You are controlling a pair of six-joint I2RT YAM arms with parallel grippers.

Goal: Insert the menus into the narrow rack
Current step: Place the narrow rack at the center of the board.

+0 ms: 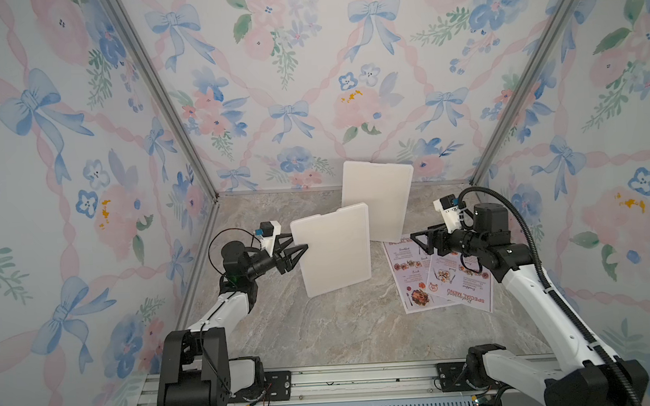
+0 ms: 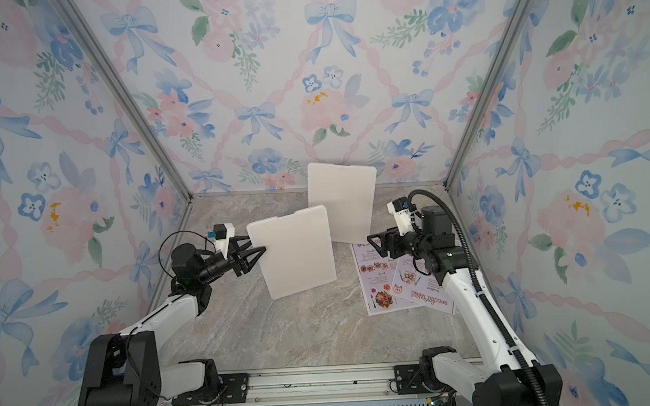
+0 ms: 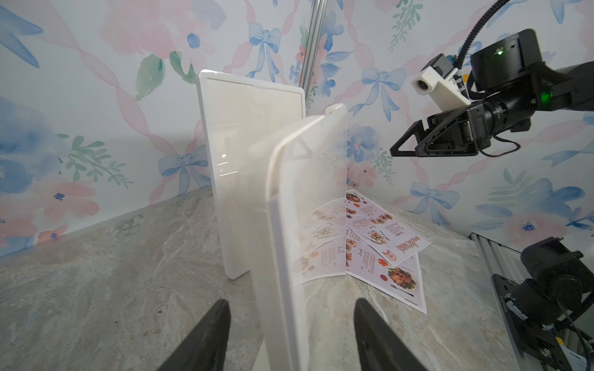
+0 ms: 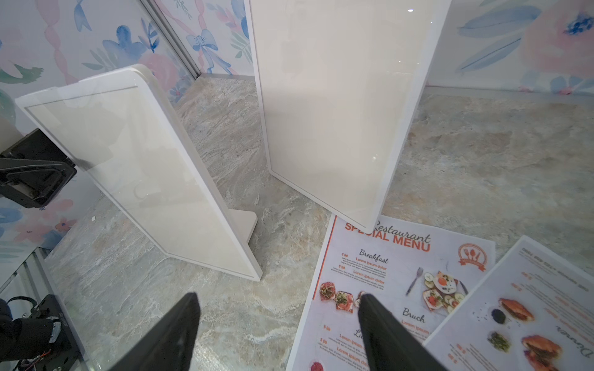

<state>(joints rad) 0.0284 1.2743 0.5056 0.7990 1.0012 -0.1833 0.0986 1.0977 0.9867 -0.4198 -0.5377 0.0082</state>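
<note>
Two menus lie flat and overlapping on the marble table at the right, one (image 1: pixel 405 280) underneath and one (image 1: pixel 463 286) across it; the right wrist view shows both sheets (image 4: pixel 385 273) (image 4: pixel 530 305). Two white upright racks with clear fronts stand on the table, a near one (image 1: pixel 333 249) and a far one (image 1: pixel 378 197) by the back wall. My left gripper (image 1: pixel 299 240) is open, its fingers either side of the near rack's edge (image 3: pixel 283 241) with a gap on each side. My right gripper (image 1: pixel 419 237) hovers open above the menus' far end, holding nothing (image 4: pixel 277 295).
Floral walls close the cell on three sides, with metal posts in the back corners. An aluminium rail (image 1: pixel 344 382) carrying both arm bases runs along the front edge. Bare marble (image 1: pixel 341 325) lies between the near rack and the rail.
</note>
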